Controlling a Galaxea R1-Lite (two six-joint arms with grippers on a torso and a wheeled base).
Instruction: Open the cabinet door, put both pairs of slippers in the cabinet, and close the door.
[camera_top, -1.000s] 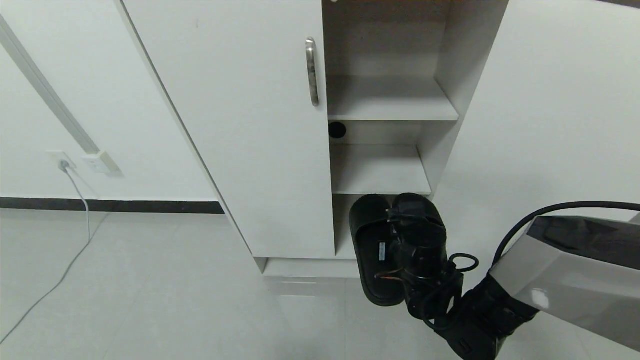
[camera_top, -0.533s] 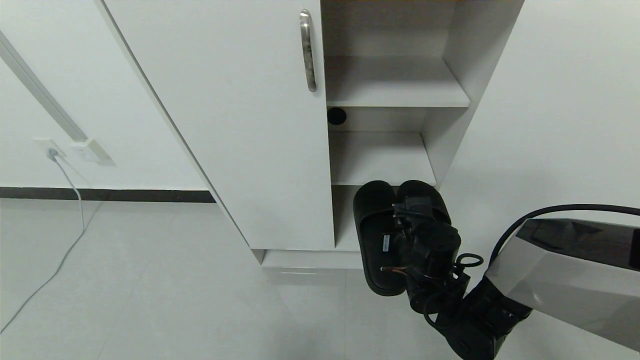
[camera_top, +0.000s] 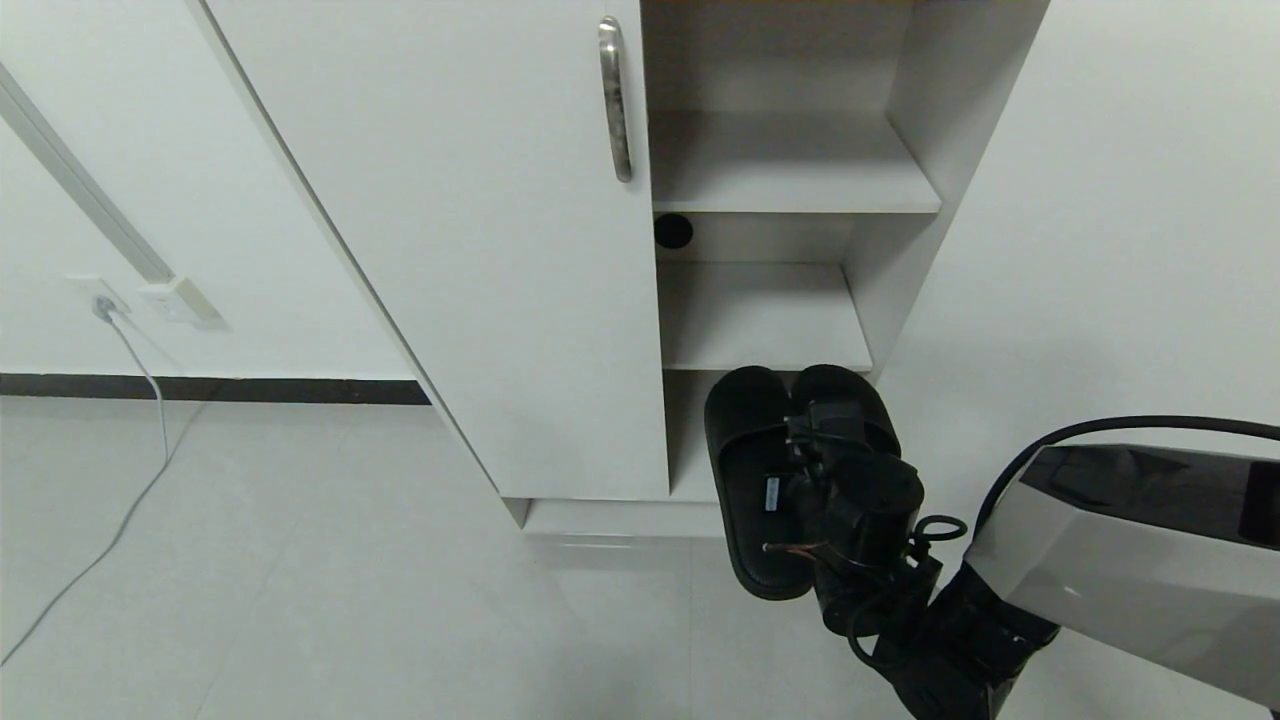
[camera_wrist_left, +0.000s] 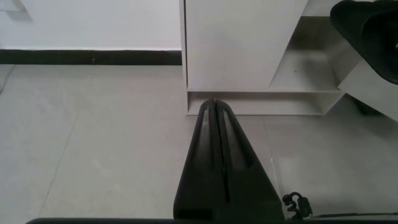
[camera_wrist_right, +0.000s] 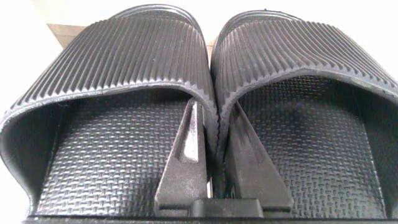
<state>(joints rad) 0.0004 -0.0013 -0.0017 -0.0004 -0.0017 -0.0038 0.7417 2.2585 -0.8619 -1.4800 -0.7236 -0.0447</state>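
Note:
A pair of black slippers (camera_top: 755, 480) hangs side by side in the air in front of the white cabinet's lowest compartment (camera_top: 690, 450). My right gripper (camera_top: 825, 440) is shut on the pair; in the right wrist view its fingers (camera_wrist_right: 189, 155) pinch the two inner strap edges of the slippers (camera_wrist_right: 211, 106) together. The cabinet door (camera_top: 470, 230) stands open to the right; the left door, with a metal handle (camera_top: 617, 100) at its edge, is shut. My left gripper (camera_wrist_left: 216, 109) is shut and holds nothing, low over the floor before the cabinet base (camera_wrist_left: 261, 102).
Two bare shelves (camera_top: 760, 320) lie above the lowest compartment, with a round hole (camera_top: 673, 231) in the back panel. A wall socket (camera_top: 100, 300) with a grey cable (camera_top: 130, 500) is at the left. Tiled floor spreads to the left and front.
The head camera moved closer and downward early on. My right gripper with the slippers shifted slightly toward the lowest compartment, then barely moved.

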